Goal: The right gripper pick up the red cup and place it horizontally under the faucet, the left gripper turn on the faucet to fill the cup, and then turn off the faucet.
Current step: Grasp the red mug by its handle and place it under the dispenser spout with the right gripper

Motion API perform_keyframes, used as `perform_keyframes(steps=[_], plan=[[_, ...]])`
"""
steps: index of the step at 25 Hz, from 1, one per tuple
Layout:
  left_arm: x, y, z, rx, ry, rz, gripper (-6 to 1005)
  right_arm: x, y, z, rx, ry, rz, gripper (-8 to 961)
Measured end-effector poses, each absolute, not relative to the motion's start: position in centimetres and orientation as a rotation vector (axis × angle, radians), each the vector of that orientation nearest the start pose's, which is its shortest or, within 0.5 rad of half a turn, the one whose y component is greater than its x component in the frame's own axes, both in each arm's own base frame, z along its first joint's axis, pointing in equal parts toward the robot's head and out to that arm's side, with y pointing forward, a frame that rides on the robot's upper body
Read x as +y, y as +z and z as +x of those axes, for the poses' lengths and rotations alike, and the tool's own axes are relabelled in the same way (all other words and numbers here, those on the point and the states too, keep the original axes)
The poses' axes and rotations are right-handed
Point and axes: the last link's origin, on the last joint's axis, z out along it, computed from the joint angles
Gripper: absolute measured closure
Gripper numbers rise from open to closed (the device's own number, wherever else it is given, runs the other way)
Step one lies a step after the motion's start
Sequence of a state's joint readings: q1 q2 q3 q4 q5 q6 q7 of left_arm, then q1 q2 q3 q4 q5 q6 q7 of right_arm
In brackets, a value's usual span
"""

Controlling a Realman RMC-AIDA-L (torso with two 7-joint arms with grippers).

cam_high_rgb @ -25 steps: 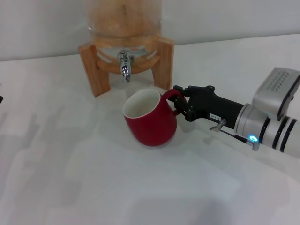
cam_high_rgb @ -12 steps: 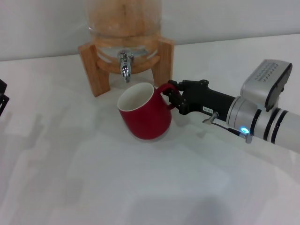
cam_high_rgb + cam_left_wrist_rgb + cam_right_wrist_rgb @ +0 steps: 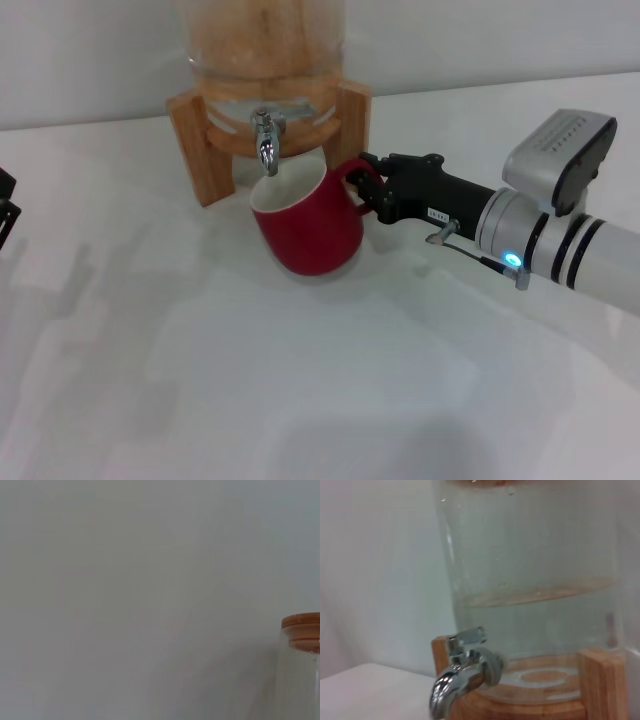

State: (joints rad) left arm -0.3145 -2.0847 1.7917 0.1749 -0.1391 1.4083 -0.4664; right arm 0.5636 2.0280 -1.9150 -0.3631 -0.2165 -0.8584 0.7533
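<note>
Red cup (image 3: 305, 225) is held above the white table (image 3: 300, 390), tilted a little, mouth facing up toward 11 o'clock, its rim right beneath the faucet (image 3: 266, 141) spout. Handle points to 3 o'clock. Right gripper (image 3: 368, 190) reaches in from 3 o'clock, fingers clamped on the handle loop. Faucet juts from the glass dispenser (image 3: 265, 45), which rests in a wooden stand (image 3: 200, 140) at 12 o'clock of the cup; stand legs flank the cup's far side closely at 10 and 1 o'clock. Right wrist view: chrome spout (image 3: 457, 672) close up, liquid partway up the jar. Left gripper (image 3: 5, 210) only a black sliver at the 9 o'clock edge, cannot tell its finger state. Broad bare tabletop from 5 to 9 o'clock
</note>
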Motion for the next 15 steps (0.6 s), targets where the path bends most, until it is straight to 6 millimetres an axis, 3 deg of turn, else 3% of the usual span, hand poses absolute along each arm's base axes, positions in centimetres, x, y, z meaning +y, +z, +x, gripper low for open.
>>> perform_keyframes(steps=[15], plan=[[29.86, -0.52, -30.96, -0.529, -1.048, -1.680, 152, 37.55, -6.90, 24.78, 0.664, 0.772, -2.208, 771]])
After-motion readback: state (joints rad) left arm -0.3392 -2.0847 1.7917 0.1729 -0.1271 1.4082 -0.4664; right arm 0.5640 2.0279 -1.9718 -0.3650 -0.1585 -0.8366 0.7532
